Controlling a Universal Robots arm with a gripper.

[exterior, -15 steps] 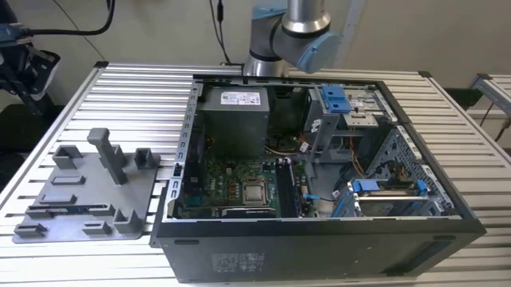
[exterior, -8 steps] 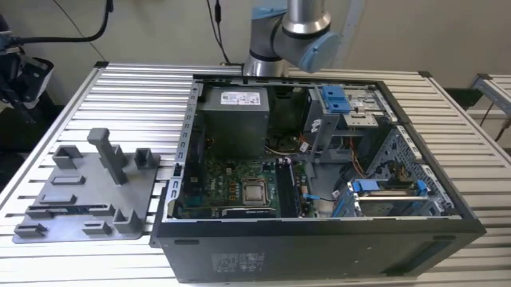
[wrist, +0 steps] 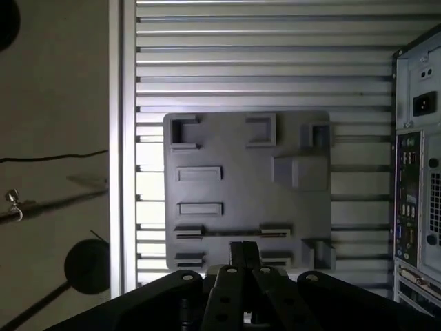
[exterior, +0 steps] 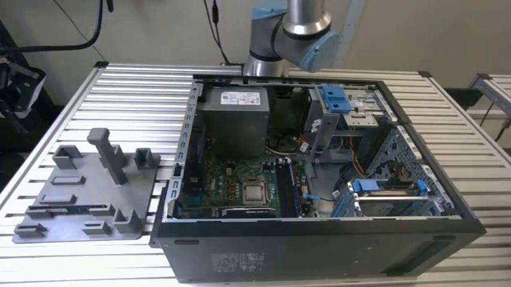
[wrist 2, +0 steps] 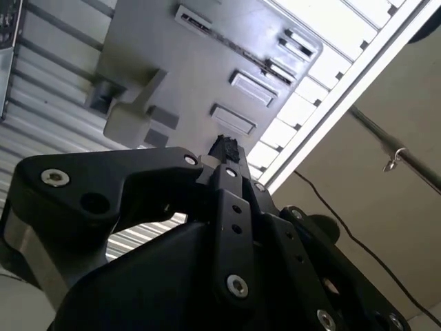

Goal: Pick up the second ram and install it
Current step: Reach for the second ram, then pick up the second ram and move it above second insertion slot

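The second ram (exterior: 70,209) lies as a thin dark stick in a slot of the grey plastic tray (exterior: 136,191), at the exterior view's left beside the computer case. In the first wrist view the ram (wrist: 231,233) is a dark line between two raised blocks, just beyond my fingertips. My gripper (wrist: 242,248) hangs well above the tray with its fingers together and nothing between them. In the second wrist view the gripper (wrist 2: 224,147) points at the tray (wrist 2: 179,76), and the ram (wrist 2: 238,47) runs along its far side.
The open computer case (exterior: 319,236) stands at the exterior view's right, with the motherboard (exterior: 231,179), processor socket (exterior: 255,192) and blue drive latches (exterior: 335,98) inside. The arm's joint (exterior: 291,27) rises behind it. The slatted table edge (wrist: 124,138) runs beside the tray.
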